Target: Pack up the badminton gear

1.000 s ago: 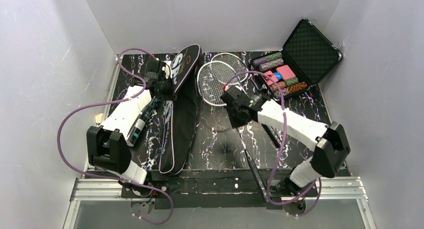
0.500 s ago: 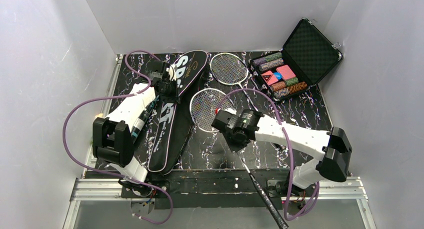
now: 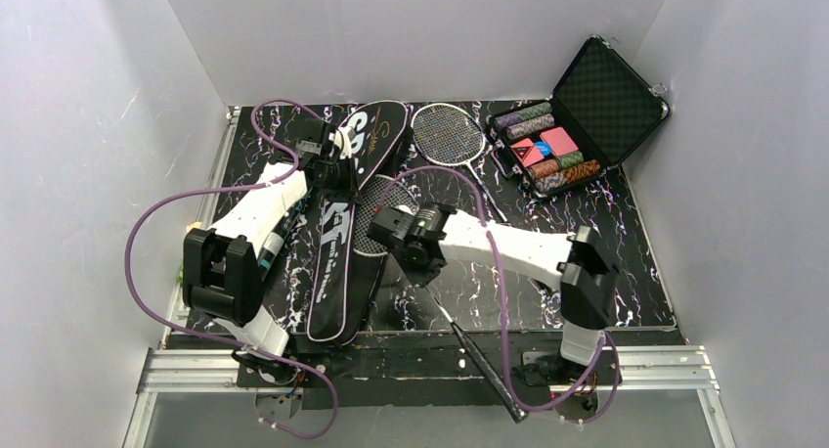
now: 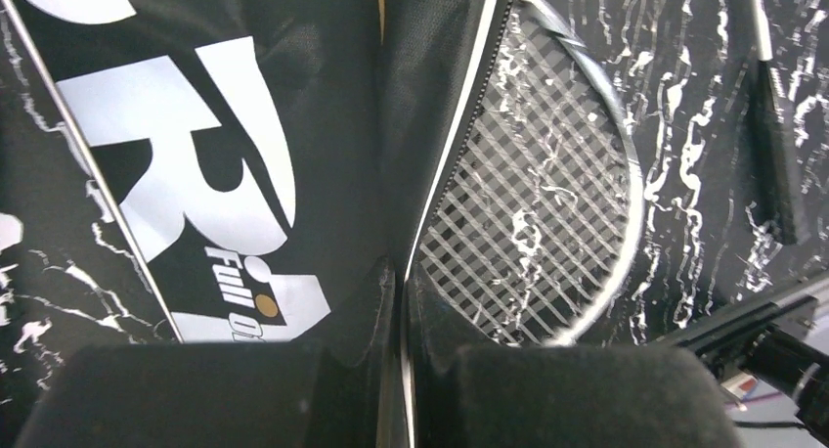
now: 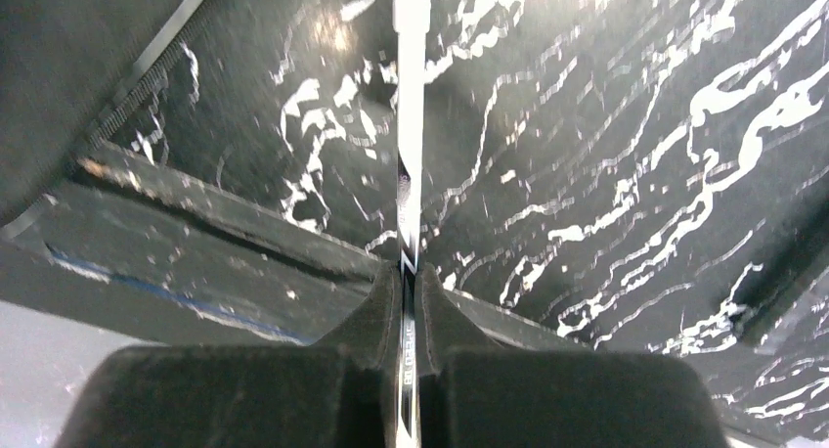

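Observation:
The long black racket bag (image 3: 337, 257) with white lettering lies at the left. My left gripper (image 3: 330, 169) is shut on its piped edge (image 4: 459, 145) and holds the flap up. My right gripper (image 3: 403, 241) is shut on the thin shaft (image 5: 409, 125) of one racket. That racket's white-strung head (image 3: 376, 208) lies at the bag's opening, partly under the flap, and shows beside the bag (image 4: 528, 194). Its handle (image 3: 484, 370) sticks out past the near table edge. A second racket (image 3: 448, 133) lies flat at the back. The black and teal tube (image 3: 275, 241) lies under the left arm.
An open black hard case of coloured poker chips (image 3: 572, 135) stands at the back right. White walls close in on the left, back and right. The metal rail (image 3: 440, 365) runs along the near table edge.
My right gripper has carried its racket leftward, bringing the head from mid-table to the bag's opening. The left gripper has kept its hold on the bag edge, shifting slightly.

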Controlling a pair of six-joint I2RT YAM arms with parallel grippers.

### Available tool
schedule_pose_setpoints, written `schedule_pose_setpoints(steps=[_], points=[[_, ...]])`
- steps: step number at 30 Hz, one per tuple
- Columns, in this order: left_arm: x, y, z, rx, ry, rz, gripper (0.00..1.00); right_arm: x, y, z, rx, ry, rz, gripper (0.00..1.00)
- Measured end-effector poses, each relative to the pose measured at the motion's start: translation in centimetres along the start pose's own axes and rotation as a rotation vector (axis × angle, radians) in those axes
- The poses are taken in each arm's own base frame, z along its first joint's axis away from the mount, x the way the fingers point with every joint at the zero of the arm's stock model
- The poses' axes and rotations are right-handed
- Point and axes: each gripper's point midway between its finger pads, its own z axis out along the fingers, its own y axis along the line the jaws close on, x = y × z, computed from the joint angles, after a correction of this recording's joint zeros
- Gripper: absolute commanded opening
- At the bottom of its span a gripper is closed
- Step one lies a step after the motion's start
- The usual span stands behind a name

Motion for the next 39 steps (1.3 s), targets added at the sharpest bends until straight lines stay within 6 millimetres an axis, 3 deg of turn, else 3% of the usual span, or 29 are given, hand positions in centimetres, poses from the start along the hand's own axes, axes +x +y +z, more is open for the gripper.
schedule_pose_setpoints(steps=[6, 12, 28, 30, 34, 39], points=[[0.3, -1.9, -0.6, 0.105, 0.015, 0.000, 0.00, -5.5, 0.3, 1.9, -0.006, -0.025, 0.020, 0.01], [1.1, -3.4, -1.1, 0.193, 0.039, 0.002, 0.00, -10.9, -1.2, 2.6, 0.005, -0.089, 0.074, 0.01], [2.2, -5.2, -1.9, 0.310, 0.089, 0.020, 0.00, -17.2, -3.3, 5.9, -0.014, -0.196, 0.204, 0.02], [2.2, -5.1, -1.8, 0.310, 0.088, 0.027, 0.00, -18.0, -3.0, 6.1, -0.052, -0.212, 0.243, 0.17], [2.3, -4.6, -1.5, 0.290, 0.083, 0.039, 0.00, -18.9, -1.9, 6.7, -0.153, -0.227, 0.312, 0.30], [3.3, -3.8, -1.0, 0.264, 0.107, 0.039, 0.00, -17.1, 0.0, 8.4, -0.323, -0.194, 0.387, 0.44]])
